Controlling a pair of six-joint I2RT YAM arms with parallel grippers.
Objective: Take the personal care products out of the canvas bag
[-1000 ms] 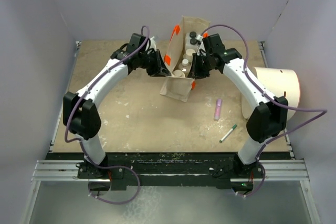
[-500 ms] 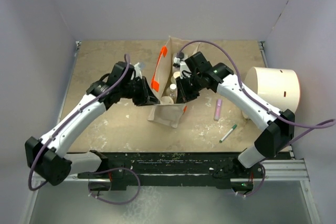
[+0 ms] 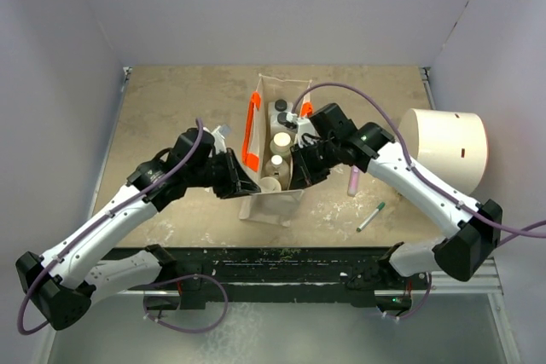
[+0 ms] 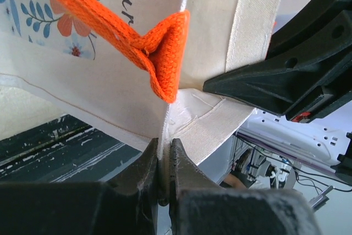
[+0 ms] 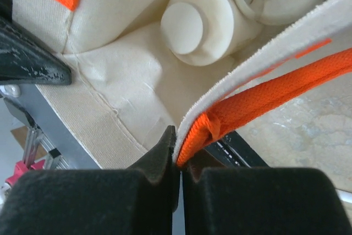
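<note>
Mid-frame, the left pincer is clenched on the canvas bag at its left rim, the right pincer at its right rim; bottles stand inside between them.

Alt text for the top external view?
An upright canvas bag is gripped from both sides: the left pincer on its left edge, the right pincer on its right. Inside its open top stand bottles. A pink tube, green pen and large white cylinder sit to its right.
</note>
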